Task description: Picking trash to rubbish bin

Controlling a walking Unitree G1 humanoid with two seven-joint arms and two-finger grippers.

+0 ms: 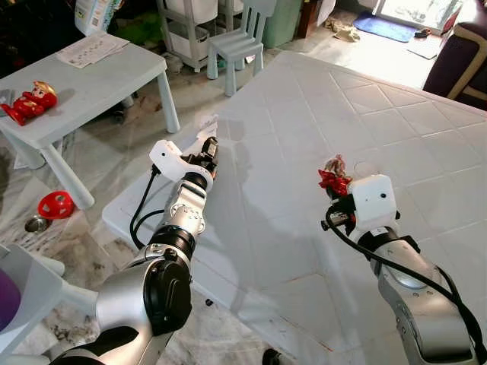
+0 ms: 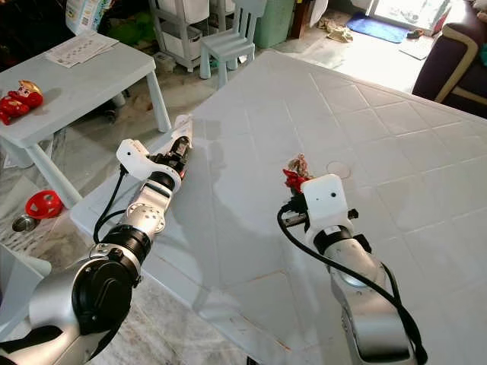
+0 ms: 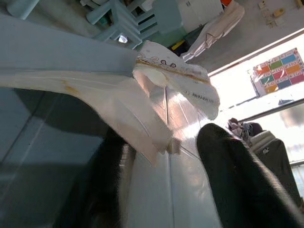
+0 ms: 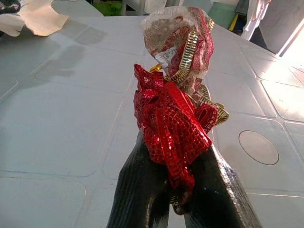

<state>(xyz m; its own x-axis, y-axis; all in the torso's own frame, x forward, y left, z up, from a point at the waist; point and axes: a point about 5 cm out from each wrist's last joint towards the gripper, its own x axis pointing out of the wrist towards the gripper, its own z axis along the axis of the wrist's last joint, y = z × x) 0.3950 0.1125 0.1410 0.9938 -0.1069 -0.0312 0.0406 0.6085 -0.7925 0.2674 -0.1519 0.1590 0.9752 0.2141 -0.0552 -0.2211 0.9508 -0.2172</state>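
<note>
1. One piece of trash is in our right gripper and another is still to be gripped, so we judge the picking half of the job only partly done; no bin can be seen around the big white table (image 1: 426, 152), so carrying and dropping are left.

2. Past the table's far left edge stand a small grey table (image 1: 99, 84) and a pale child's chair (image 1: 242, 42). A red toy figure (image 1: 29, 102) lies on the small table and a red ball (image 1: 56, 204) sits on the floor near its leg. Neither looks like our trash, though we cannot be sure.

3. Our left arm reaches forward along the left edge of the white table, forearm low and nearly level. The left gripper (image 1: 207, 149) is open around a crumpled white wrapper (image 1: 207, 126), which sticks up beyond the fingertips, at the table's left rim. In the left wrist view the wrapper (image 3: 156, 99) lies between the open fingers (image 3: 242, 180), one side folded flat and the other curling away.

4. Our right arm is bent at the elbow, wrist raised over the middle of the table. The right gripper (image 1: 335, 190) grips a red-and-gold foil wrapper (image 1: 333, 175), held clear above the surface. From the right wrist camera the fingers (image 4: 142, 190) close tightly round the foil's (image 4: 175, 118) lower bunch, and its clear top flares upward.
</note>
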